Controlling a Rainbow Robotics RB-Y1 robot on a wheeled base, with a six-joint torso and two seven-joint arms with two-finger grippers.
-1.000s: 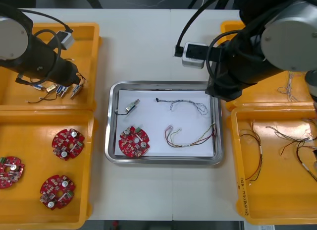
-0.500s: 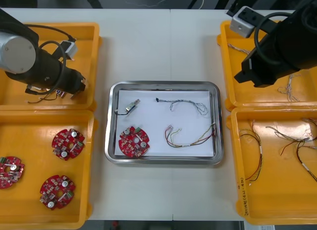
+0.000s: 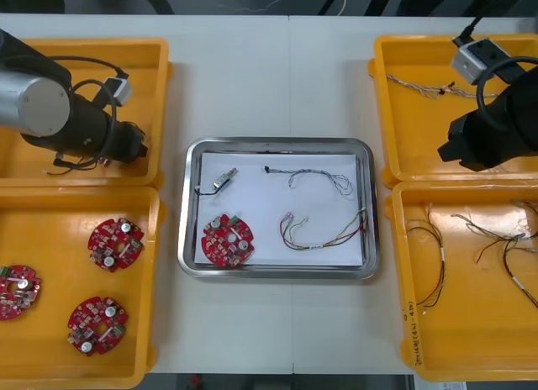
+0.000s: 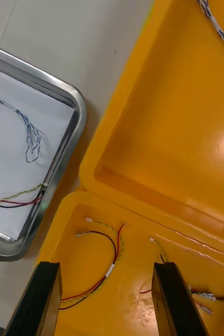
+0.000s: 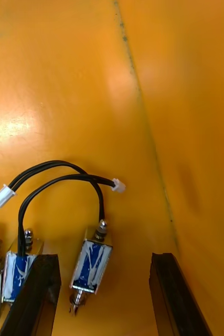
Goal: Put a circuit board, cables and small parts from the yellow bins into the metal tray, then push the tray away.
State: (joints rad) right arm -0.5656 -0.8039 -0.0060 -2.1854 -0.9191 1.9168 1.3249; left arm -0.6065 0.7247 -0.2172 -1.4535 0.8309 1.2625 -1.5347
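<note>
Hovering in the far-left yellow bin (image 3: pixel 84 50), the left gripper (image 5: pixel 102 257) stands wide open and empty, straddling one small metal part (image 5: pixel 91 265); closing on it looks like the next move. Three circuit boards (image 3: pixel 115 244) lie in the bin nearby. The metal tray (image 3: pixel 277 143) holds one board (image 3: pixel 227 240), one part (image 3: pixel 223 180) and two cables (image 3: pixel 319 178). The right gripper (image 4: pixel 107 265), open and empty, hangs over the right bins (image 3: pixel 380 71).

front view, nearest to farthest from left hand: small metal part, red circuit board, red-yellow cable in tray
1. Small metal part, far left of metal tray
2. Round red circuit board, near left
3. Red and yellow cable, right half
</note>
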